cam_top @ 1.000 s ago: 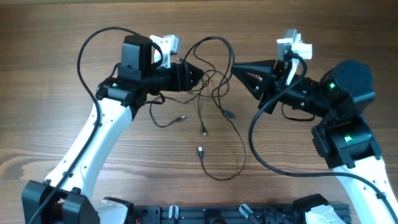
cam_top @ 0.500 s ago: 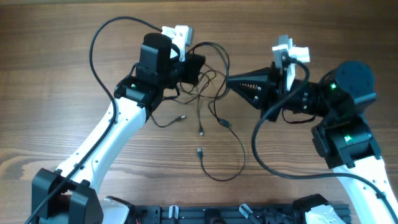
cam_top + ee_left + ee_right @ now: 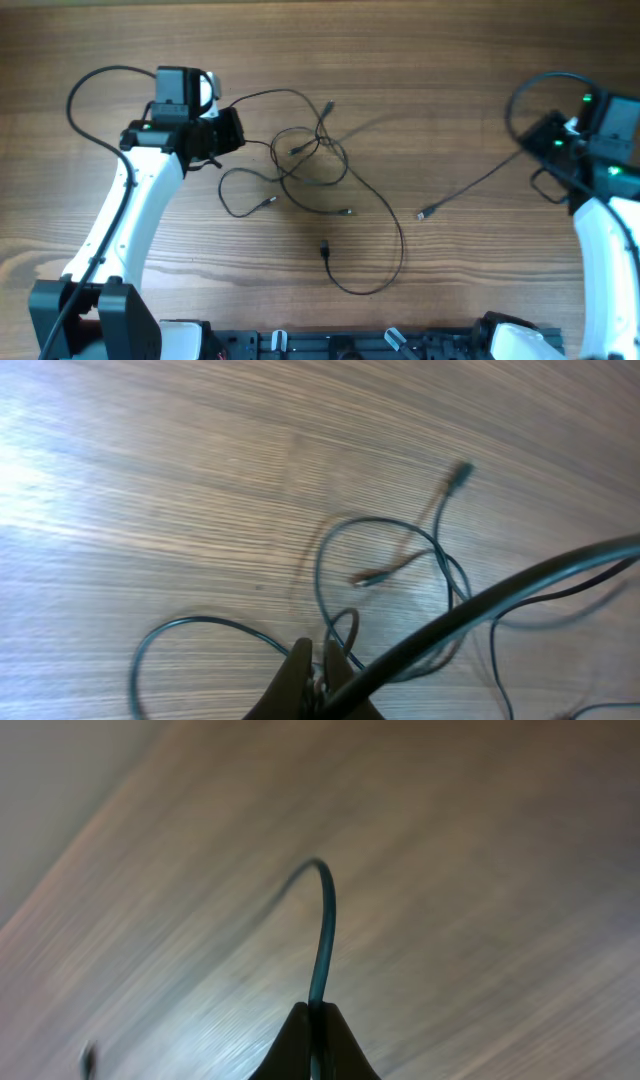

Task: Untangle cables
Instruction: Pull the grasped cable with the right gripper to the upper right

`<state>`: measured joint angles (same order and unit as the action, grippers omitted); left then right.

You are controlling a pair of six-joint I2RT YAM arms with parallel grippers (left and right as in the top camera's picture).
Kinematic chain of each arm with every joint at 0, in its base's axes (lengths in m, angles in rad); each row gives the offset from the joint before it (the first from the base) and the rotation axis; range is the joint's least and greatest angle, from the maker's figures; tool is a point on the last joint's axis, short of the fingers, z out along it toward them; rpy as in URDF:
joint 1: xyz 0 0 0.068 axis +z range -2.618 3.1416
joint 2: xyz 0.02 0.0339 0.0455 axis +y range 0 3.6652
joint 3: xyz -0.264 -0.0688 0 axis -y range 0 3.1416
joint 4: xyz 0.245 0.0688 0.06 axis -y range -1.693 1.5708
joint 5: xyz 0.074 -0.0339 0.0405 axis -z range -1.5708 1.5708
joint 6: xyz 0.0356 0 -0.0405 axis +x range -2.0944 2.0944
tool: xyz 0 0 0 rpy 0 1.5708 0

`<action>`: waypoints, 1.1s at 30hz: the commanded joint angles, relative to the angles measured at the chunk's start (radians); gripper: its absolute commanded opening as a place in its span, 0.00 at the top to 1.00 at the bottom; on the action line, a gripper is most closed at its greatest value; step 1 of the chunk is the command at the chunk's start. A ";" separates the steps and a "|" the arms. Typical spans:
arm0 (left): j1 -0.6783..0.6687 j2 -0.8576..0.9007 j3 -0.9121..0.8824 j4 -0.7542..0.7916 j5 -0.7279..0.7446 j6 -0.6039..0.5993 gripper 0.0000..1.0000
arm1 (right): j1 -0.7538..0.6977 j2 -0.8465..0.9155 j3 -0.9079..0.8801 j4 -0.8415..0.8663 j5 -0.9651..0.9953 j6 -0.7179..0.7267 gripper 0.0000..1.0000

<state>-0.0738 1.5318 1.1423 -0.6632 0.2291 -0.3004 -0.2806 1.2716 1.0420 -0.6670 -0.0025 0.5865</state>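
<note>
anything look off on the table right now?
Nothing damaged or spilled. One oddity: a single cable runs stretched toward the right edge, pinched in the right fingers, its plug lying apart from the rest. The knot sits mid-table, a strand of it pinched in the left fingers.

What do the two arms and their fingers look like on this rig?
The left arm and right arm both have white links with black joint housings. A thick black wire loops off each arm. Small green lights glow on the right arm. The left gripper and right gripper end in dark, tapered, wedge-shaped fingers.
</note>
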 commanded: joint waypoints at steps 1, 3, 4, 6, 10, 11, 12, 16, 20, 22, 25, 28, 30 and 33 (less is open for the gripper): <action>0.061 0.002 0.000 -0.023 -0.014 0.008 0.96 | -0.177 0.107 0.003 -0.031 0.033 0.142 0.96; 0.079 0.002 0.000 -0.034 -0.013 0.007 0.96 | -0.278 0.172 0.003 -0.039 0.032 0.157 0.96; 0.079 0.002 0.000 -0.038 -0.014 0.005 0.96 | -0.327 0.206 0.003 -0.045 0.032 0.158 0.96; 0.078 0.002 0.000 -0.037 0.010 0.000 0.96 | -0.381 0.245 0.003 -0.042 0.015 0.154 0.96; 0.049 0.002 0.000 -0.038 0.171 -0.002 0.96 | -0.390 0.241 0.018 0.274 -0.369 -0.085 0.92; 0.035 0.002 0.000 -0.039 0.171 -0.002 0.96 | -0.390 0.230 0.035 0.315 -0.393 -0.086 0.89; 0.024 0.002 0.000 -0.043 0.171 -0.002 0.96 | -0.390 0.219 0.050 0.344 -0.412 -0.087 0.87; -0.033 0.002 0.000 -0.052 0.105 0.001 0.96 | -0.386 0.181 0.066 0.245 -0.528 -0.180 0.50; -0.066 0.002 0.000 -0.055 0.095 0.001 0.95 | -0.255 0.187 0.063 0.059 -0.743 -0.426 0.41; -0.071 0.002 0.000 -0.056 0.095 0.001 0.95 | -0.143 0.202 0.062 0.008 -0.706 -0.453 0.35; -0.071 0.002 0.000 -0.061 0.095 0.001 0.96 | 0.034 0.262 0.056 -0.008 -0.629 -0.440 0.35; -0.071 0.002 0.000 -0.061 0.095 0.001 0.96 | 0.167 0.378 0.056 -0.008 -0.528 -0.314 0.38; -0.071 0.002 0.000 -0.064 0.095 0.001 0.96 | 0.217 0.480 0.056 0.008 -0.513 -0.250 0.40; -0.071 0.002 0.000 -0.068 0.095 0.001 0.96 | 0.252 0.597 0.056 0.060 -0.520 -0.182 0.40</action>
<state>-0.1425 1.5318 1.1423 -0.7265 0.3340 -0.3012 -0.0490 1.7870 1.0939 -0.6418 -0.5415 0.3264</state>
